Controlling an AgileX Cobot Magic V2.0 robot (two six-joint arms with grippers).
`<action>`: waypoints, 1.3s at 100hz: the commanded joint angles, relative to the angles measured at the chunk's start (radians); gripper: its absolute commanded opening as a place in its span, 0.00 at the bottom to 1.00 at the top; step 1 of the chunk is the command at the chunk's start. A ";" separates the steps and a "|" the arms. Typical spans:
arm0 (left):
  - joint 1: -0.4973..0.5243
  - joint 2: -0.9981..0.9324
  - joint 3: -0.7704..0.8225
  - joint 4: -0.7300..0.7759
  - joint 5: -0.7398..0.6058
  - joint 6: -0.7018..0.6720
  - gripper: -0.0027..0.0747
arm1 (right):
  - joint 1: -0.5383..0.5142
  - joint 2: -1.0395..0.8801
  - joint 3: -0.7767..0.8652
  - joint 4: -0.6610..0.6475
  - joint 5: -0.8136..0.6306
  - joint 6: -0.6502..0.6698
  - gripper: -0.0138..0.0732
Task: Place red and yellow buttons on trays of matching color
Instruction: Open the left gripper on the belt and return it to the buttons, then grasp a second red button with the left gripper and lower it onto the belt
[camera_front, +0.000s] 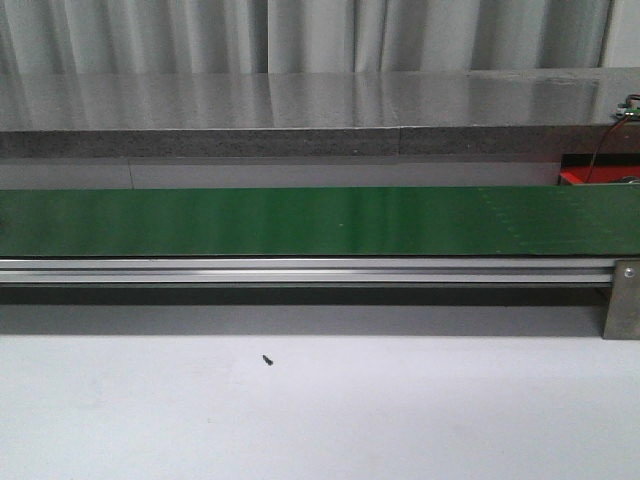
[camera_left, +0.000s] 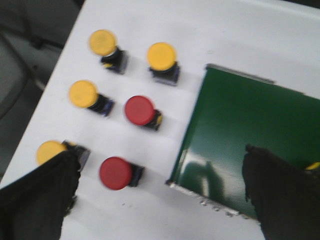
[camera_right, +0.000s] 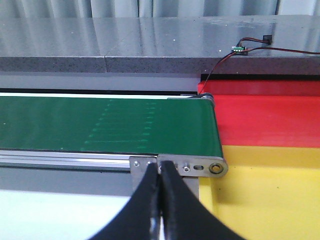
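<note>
My left hand (camera_left: 160, 200) hangs open over four yellow buttons (camera_left: 161, 56) and two red buttons (camera_left: 139, 110) on the white desk (camera_left: 250, 35) beside the green belt (camera_left: 240, 130); my right hand (camera_right: 160, 192) is closed, empty.

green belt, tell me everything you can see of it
The green belt is a long flat conveyor strip, dark green with a slightly glossy, smooth surface. It runs level across the table from left to right on a silver metal rail. No buttons show on the stretches in view. Its right end wraps over a roller above the red tray, with the yellow tray nearer. Its left end stops beside the loose red and yellow buttons.
</note>
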 joint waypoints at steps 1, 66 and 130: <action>0.071 -0.055 0.017 0.041 -0.033 -0.049 0.86 | -0.002 -0.017 -0.018 -0.010 -0.083 -0.003 0.08; 0.329 0.073 0.119 0.043 -0.174 -0.125 0.86 | -0.002 -0.017 -0.018 -0.010 -0.083 -0.003 0.08; 0.357 0.217 0.119 0.148 -0.174 -0.188 0.86 | -0.002 -0.017 -0.018 -0.010 -0.083 -0.003 0.08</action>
